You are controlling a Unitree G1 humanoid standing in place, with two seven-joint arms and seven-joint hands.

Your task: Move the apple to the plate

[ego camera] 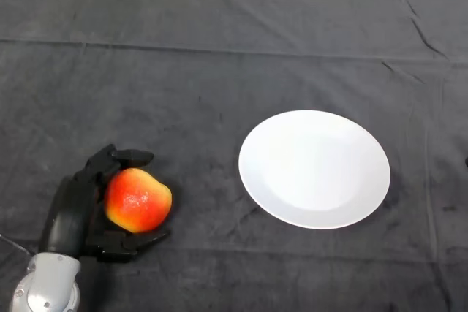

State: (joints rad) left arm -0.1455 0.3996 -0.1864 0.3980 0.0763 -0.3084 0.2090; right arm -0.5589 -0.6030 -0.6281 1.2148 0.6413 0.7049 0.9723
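A red and yellow apple [138, 200] sits at the lower left of the dark cloth. My left hand [73, 210] cups it from the left, fingers curled over its far side and the thumb under its near side, so the hand is shut on it. A round white plate [314, 169] lies empty to the right, about a hand's width of cloth away from the apple.
The dark cloth [219, 71] covers the whole table, with folds and creases toward the back and right. The table's far edge runs along the top of the view.
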